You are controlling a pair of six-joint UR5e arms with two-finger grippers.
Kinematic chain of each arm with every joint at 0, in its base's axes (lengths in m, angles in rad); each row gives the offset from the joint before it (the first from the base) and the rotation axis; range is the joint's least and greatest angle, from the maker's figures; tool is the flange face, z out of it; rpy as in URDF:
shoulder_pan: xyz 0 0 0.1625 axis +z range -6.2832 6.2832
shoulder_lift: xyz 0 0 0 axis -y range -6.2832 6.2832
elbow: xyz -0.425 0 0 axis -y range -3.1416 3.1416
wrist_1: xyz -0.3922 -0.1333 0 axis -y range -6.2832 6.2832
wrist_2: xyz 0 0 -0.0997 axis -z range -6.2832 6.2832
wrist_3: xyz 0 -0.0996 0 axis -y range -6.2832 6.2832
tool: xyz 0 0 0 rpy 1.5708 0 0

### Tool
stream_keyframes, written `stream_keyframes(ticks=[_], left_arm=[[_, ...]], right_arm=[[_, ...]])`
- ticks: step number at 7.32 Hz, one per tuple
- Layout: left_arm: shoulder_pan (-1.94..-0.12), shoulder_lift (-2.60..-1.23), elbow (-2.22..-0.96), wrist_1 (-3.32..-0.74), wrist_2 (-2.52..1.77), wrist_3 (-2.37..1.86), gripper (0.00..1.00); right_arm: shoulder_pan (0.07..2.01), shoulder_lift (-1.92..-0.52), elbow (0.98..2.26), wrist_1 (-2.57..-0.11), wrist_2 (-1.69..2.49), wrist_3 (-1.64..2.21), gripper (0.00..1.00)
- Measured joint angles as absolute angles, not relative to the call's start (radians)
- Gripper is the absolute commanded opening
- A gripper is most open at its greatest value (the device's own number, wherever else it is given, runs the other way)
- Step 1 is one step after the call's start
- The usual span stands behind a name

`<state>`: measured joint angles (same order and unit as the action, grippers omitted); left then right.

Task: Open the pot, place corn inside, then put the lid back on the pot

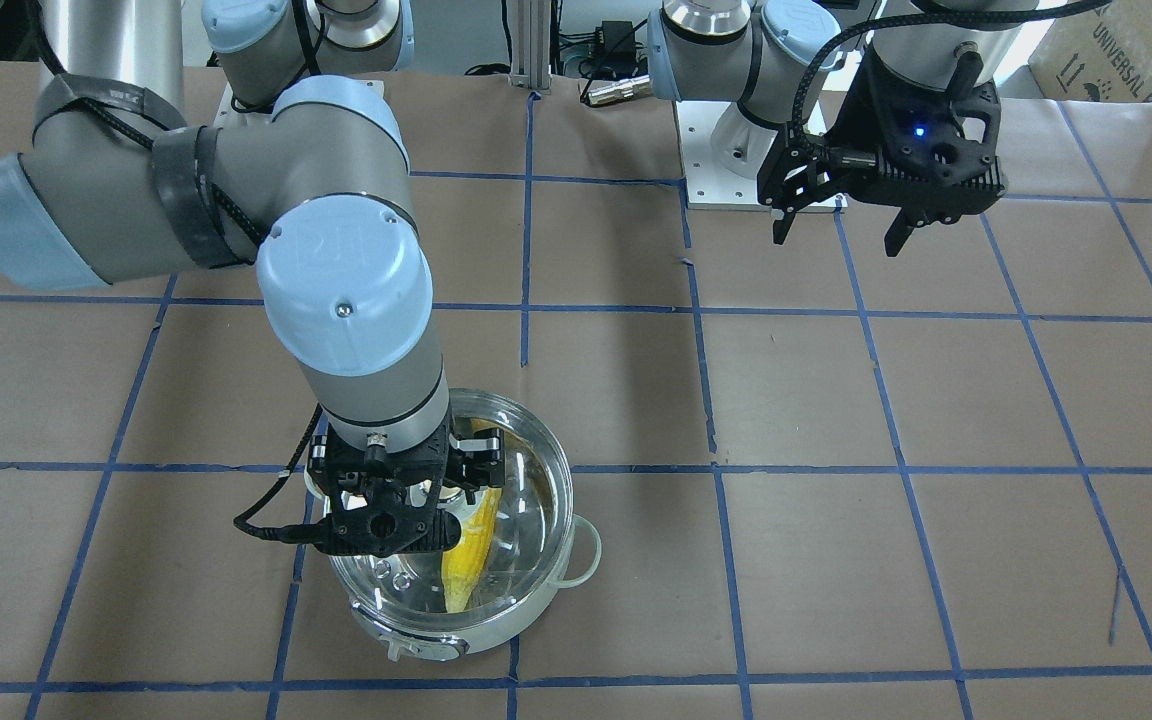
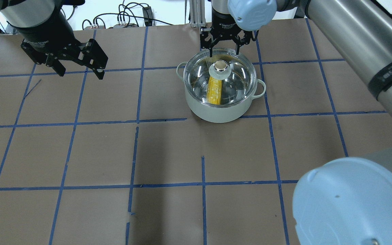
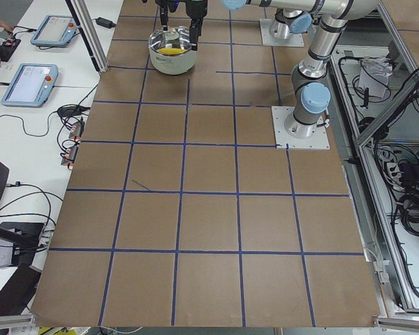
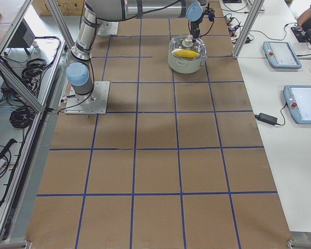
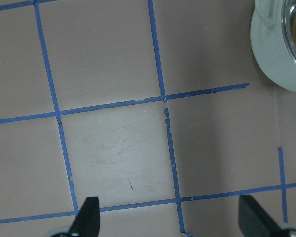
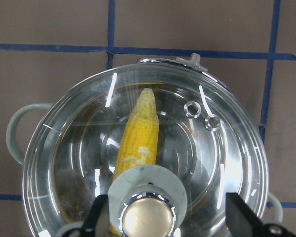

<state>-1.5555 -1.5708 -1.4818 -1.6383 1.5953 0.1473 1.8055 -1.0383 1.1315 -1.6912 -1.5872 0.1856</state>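
Note:
The pot (image 2: 216, 114) stands on the table's far middle, white-bodied with pale loop handles. The glass lid (image 2: 237, 78) sits on it, its beige-topped knob (image 2: 220, 65) at the centre. The corn (image 2: 214, 90) lies inside, seen through the glass, and also shows in the right wrist view (image 6: 138, 133). My right gripper (image 2: 224, 51) hangs over the lid, open, a finger on each side of the knob (image 6: 147, 212) without touching it. My left gripper (image 2: 80, 73) is open and empty above the table, well off to the pot's left; its wrist view catches the pot's edge (image 5: 274, 59).
Brown table paper with a blue tape grid (image 2: 138, 120). The arms' base plates (image 1: 736, 190) are at the robot's side. Side tables hold teach pendants (image 4: 280, 54) and cables. A cardboard box (image 1: 1116, 40) sits behind the left arm.

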Motion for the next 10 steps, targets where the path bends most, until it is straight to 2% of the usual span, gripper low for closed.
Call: stream_keyframes(ticks=[2,6,10], left_arm=[[-1.555,-1.571,-1.482,-1.638,1.595,0.147,1.0],[-1.554,-1.57,-1.477,-1.65,1.599,0.14,1.0],[-1.536,-1.555,-1.479,-1.657,1.602,0.122,1.0]], right_arm=[[1.793,-1.081,1.131,-1.674,-1.622,0.173,1.0],[1.659,-1.228,1.161,-1.535,-1.669,0.058,1.0],[1.566,-1.405,1.357,-1.497,-1.667,-0.001,1.0]])
